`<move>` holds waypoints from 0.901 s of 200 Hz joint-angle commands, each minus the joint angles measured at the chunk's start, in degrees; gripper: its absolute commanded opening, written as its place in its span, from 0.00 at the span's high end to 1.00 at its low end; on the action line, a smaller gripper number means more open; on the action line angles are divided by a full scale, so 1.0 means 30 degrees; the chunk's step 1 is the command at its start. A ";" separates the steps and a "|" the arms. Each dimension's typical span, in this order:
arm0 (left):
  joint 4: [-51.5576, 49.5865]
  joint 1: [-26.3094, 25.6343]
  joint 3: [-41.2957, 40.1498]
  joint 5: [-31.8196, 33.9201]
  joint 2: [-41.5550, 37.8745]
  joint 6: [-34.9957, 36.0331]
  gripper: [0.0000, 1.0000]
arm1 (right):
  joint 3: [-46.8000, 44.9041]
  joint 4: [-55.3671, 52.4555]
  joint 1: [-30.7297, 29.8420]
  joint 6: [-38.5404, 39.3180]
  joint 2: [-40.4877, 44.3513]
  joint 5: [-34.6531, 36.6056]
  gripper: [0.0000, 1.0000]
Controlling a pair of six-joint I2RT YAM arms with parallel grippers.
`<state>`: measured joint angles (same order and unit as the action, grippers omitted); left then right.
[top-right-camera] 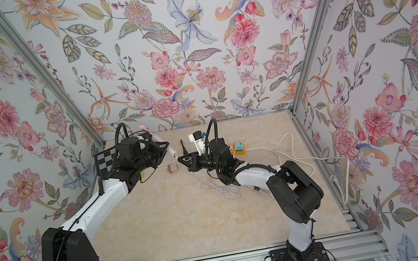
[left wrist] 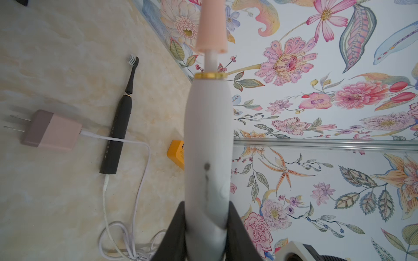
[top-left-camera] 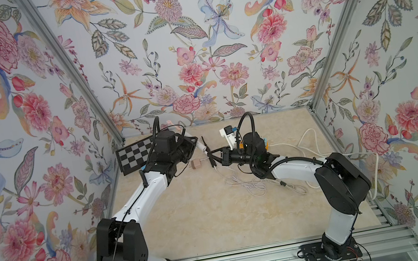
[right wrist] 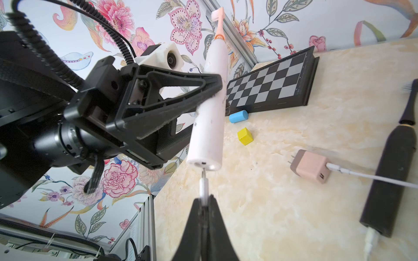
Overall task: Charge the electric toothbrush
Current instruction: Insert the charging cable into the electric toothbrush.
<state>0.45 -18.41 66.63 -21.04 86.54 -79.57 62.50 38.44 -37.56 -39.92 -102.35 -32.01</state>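
Observation:
The white electric toothbrush (right wrist: 210,113) with a pink brush head is held off the table, my left gripper (left wrist: 207,208) shut around its lower body. In both top views its base end (top-left-camera: 200,146) (top-right-camera: 171,151) points toward my right gripper (top-left-camera: 210,155). My right gripper (right wrist: 204,198) is shut on the white charging plug (right wrist: 204,187). The plug's metal tip sits right at the toothbrush's round base, by the small port. I cannot tell whether it is inside.
A pink wall adapter (right wrist: 311,166) lies unplugged on the table, its white cable (left wrist: 144,162) crossing a black toothbrush (left wrist: 118,126). Coiled cable (top-left-camera: 246,185) lies under my right arm. A checkerboard (right wrist: 271,83), blue cylinder (right wrist: 238,116), yellow cube (right wrist: 245,136) and orange power strip (top-right-camera: 237,149) are nearby.

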 commanded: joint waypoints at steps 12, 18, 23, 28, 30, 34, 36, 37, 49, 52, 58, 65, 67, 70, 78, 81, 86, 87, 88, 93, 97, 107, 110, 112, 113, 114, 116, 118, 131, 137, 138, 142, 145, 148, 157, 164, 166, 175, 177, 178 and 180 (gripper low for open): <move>0.0686 -0.0498 -0.0512 -0.0613 -0.0366 -0.0268 1.00 | 0.0304 0.1317 0.0712 -0.0404 0.0111 -0.0074 1.00; 0.0673 -0.0514 -0.0580 -0.0568 -0.0389 -0.0220 1.00 | 0.0319 0.1259 0.0741 -0.0360 0.0179 -0.0098 1.00; 0.0627 -0.0534 -0.0615 -0.0547 -0.0400 -0.0225 1.00 | 0.0308 0.1236 0.0765 -0.0331 0.0236 -0.0112 1.00; 0.0667 -0.0529 -0.0662 -0.0541 -0.0401 -0.0206 1.00 | 0.0310 0.1207 0.0772 -0.0316 0.0300 -0.0111 1.00; 0.0670 -0.0524 -0.0681 -0.0545 -0.0400 -0.0205 1.00 | 0.0332 0.1196 0.0772 -0.0316 0.0290 -0.0126 1.00; 0.0682 -0.0528 -0.0705 -0.0546 -0.0378 -0.0181 1.00 | 0.0347 0.1192 0.0772 -0.0314 0.0322 -0.0165 1.00; 0.0696 -0.0531 -0.0706 -0.0568 -0.0373 -0.0177 1.00 | 0.0341 0.1192 0.0772 -0.0315 0.0354 -0.0169 1.00; 0.0698 -0.0536 -0.0706 -0.0572 -0.0372 -0.0186 1.00 | 0.0345 0.1177 0.0772 -0.0316 0.0360 -0.0169 1.00; 0.0730 -0.0549 -0.0743 -0.0600 -0.0323 -0.0195 1.00 | 0.0421 0.1177 0.0772 -0.0316 0.0365 -0.0283 1.00; 0.0770 -0.0550 -0.0744 -0.0615 -0.0321 -0.0221 1.00 | 0.0434 0.1143 0.0772 -0.0338 0.0343 -0.0309 1.00; 0.0843 -0.0570 -0.0743 -0.0645 -0.0312 -0.0269 1.00 | 0.0478 0.1162 0.0772 -0.0421 0.0307 -0.0344 1.00; 0.1006 -0.0599 -0.0736 -0.0678 -0.0313 -0.0282 1.00 | 0.0508 0.1223 0.0773 -0.0476 0.0220 -0.0444 1.00; 0.1011 -0.0615 -0.0728 -0.0689 -0.0312 -0.0283 1.00 | 0.0520 0.1244 0.0780 -0.0502 0.0204 -0.0473 1.00; 0.1010 -0.0639 -0.0709 -0.0678 -0.0320 -0.0283 1.00 | 0.0524 0.1272 0.0755 -0.0515 0.0176 -0.0490 1.00; 0.0967 -0.0658 -0.0634 -0.0665 -0.0283 -0.0247 1.00 | 0.0531 0.1359 0.0715 -0.0593 0.0116 -0.0547 1.00; 0.0972 -0.0659 -0.0620 -0.0678 -0.0257 -0.0253 1.00 | 0.0565 0.1403 0.0699 -0.0607 0.0099 -0.0613 1.00; 0.0965 -0.0666 -0.0604 -0.0666 -0.0228 -0.0254 1.00 | 0.0597 0.1491 0.0664 -0.0636 0.0074 -0.0733 1.00; 0.0965 -0.0662 -0.0611 -0.0664 -0.0241 -0.0254 1.00 | 0.0590 0.1503 0.0660 -0.0652 0.0058 -0.0759 1.00; 0.0979 -0.0675 -0.0600 -0.0664 -0.0233 -0.0254 1.00 | 0.0601 0.1508 0.0657 -0.0660 0.0051 -0.0787 1.00; 0.0966 -0.0688 -0.0590 -0.0707 -0.0199 -0.0249 1.00 | 0.0662 0.1608 0.0627 -0.0682 0.0006 -0.0889 1.00; 0.1006 -0.0717 -0.0562 -0.0692 -0.0195 -0.0246 1.00 | 0.0692 0.1645 0.0598 -0.0718 -0.0002 -0.0951 1.00; 0.0990 -0.0687 -0.0564 -0.0692 -0.0170 -0.0226 1.00 | 0.0728 0.1808 0.0567 -0.0833 -0.0030 -0.1088 1.00; 0.0975 -0.0688 -0.0575 -0.0707 -0.0166 -0.0218 1.00 | 0.0755 0.1884 0.0571 -0.0893 -0.0018 -0.1142 1.00; 0.0967 -0.0681 -0.0564 -0.0704 -0.0166 -0.0223 1.00 | 0.0758 0.1951 0.0568 -0.0922 -0.0009 -0.1160 1.00; 0.0965 -0.0684 -0.0562 -0.0698 -0.0166 -0.0224 1.00 | 0.0758 0.1982 0.0568 -0.0941 -0.0012 -0.1163 1.00; 0.0965 -0.0686 -0.0561 -0.0695 -0.0166 -0.0224 1.00 | 0.0758 0.2012 0.0567 -0.0965 0.0001 -0.1179 1.00; 0.0986 -0.0688 -0.0575 -0.0693 -0.0166 -0.0225 1.00 | 0.0758 0.2071 0.0567 -0.0984 0.0010 -0.1191 1.00; 0.0984 -0.0688 -0.0593 -0.0678 -0.0166 -0.0225 1.00 | 0.0758 0.2100 0.0567 -0.1010 0.0013 -0.1194 1.00; 0.1038 -0.0688 -0.0633 -0.0686 -0.0195 -0.0232 1.00 | 0.0871 0.2053 0.0567 -0.1018 0.0043 -0.1195 1.00; 0.1026 -0.0692 -0.0648 -0.0648 -0.0195 -0.0250 1.00 | 0.0956 0.1985 0.0582 -0.1034 0.0001 -0.1238 1.00; 0.1039 -0.0704 -0.0648 -0.0641 -0.0195 -0.0267 1.00 | 0.0974 0.1984 0.0589 -0.1041 0.0007 -0.1260 1.00; 0.1062 -0.0718 -0.0673 -0.0658 -0.0195 -0.0282 1.00 | 0.1028 0.1983 0.0570 -0.1070 -0.0009 -0.1324 1.00; 0.1079 -0.0714 -0.0677 -0.0637 -0.0195 -0.0290 1.00 | 0.1049 0.1968 0.0568 -0.1124 -0.0030 -0.1362 1.00; 0.1110 -0.0717 -0.0677 -0.0671 -0.0177 -0.0299 1.00 | 0.1091 0.1992 0.0567 -0.1160 -0.0043 -0.1418 1.00; 0.1165 -0.0729 -0.0677 -0.0750 -0.0166 -0.0339 1.00 | 0.1172 0.1970 0.0513 -0.1180 -0.0129 -0.1462 1.00; 0.1243 -0.0747 -0.0677 -0.0751 -0.0181 -0.0364 1.00 | 0.1204 0.1883 0.0524 -0.1185 -0.0210 -0.1383 1.00; 0.1253 -0.0747 -0.0662 -0.0751 -0.0170 -0.0362 1.00 | 0.1221 0.1870 0.0513 -0.1192 -0.0233 -0.1374 1.00; 0.1257 -0.0776 -0.0622 -0.0771 -0.0166 -0.0364 1.00 | 0.1253 0.1780 0.0523 -0.1195 -0.0312 -0.1371 1.00; 0.1257 -0.0791 -0.0634 -0.0771 -0.0166 -0.0369 1.00 | 0.1270 0.1757 0.0512 -0.1195 -0.0324 -0.1371 1.00; 0.1257 -0.0798 -0.0626 -0.0761 -0.0166 -0.0370 1.00 | 0.1278 0.1738 0.0510 -0.1180 -0.0331 -0.1371 1.00; 0.1257 -0.0803 -0.0620 -0.0754 -0.0166 -0.0349 1.00 | 0.1277 0.1687 0.0509 -0.1169 -0.0344 -0.1371 1.00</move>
<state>3.42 -19.05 65.39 -20.75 86.56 -80.18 63.29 39.59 -35.75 -42.50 -102.45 -35.83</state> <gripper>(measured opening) 0.255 0.072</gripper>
